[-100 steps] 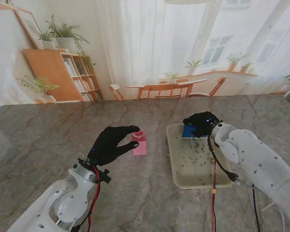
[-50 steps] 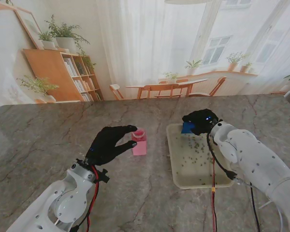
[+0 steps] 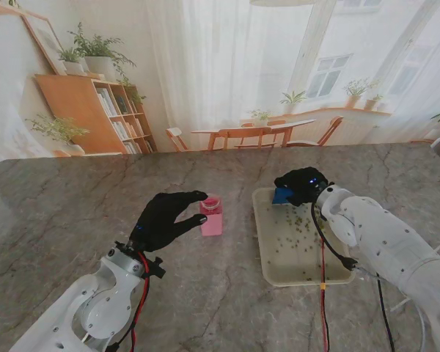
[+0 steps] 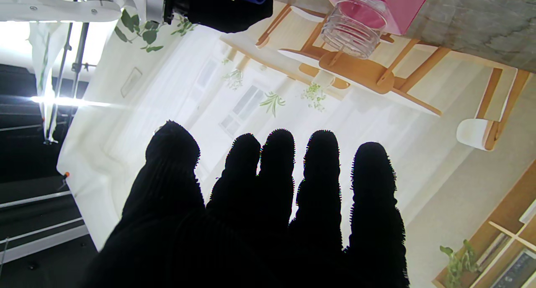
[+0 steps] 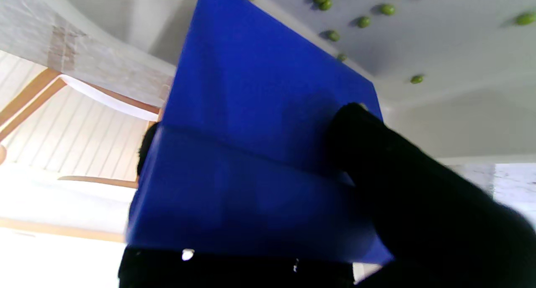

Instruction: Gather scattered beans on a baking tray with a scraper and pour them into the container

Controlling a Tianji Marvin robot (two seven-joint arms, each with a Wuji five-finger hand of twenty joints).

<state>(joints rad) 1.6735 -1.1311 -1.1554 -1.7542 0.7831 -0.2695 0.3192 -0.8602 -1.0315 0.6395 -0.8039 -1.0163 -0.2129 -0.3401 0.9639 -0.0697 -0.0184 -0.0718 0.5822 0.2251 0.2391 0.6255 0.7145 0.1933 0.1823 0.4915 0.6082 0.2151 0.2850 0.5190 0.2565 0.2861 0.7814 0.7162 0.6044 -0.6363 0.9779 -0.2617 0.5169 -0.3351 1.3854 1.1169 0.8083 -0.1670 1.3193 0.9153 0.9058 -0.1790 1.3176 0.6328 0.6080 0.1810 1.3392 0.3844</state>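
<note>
Blue scraper (image 5: 259,154) fills right wrist view, gripped by right robot hand (image 3: 302,185) at far end of single tray (image 3: 268,242); beans (image 3: 297,224) scattered. Left robot hand (image 3: 165,218) empty, fingers spread beside one pink container (image 3: 211,215) on counter (image 3: 73,213).

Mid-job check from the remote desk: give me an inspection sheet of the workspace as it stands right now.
Surface: grey marble-pattern table top, flat.
Job's things: cream rectangular baking tray right of centre, small green beans scattered in it; blue flat plastic scraper at the tray's far end; pink square container with clear threaded neck standing left of the tray.
Clutter: nothing seen.
Hands: right hand in black glove, shut on the scraper; left hand in black glove, fingers apart, holding nothing, beside the container; contact unclear.
Cables: red and black leads at the left wrist; black and red leads crossing the tray's right side.
Surroundings: printed room backdrop behind the table.
</note>
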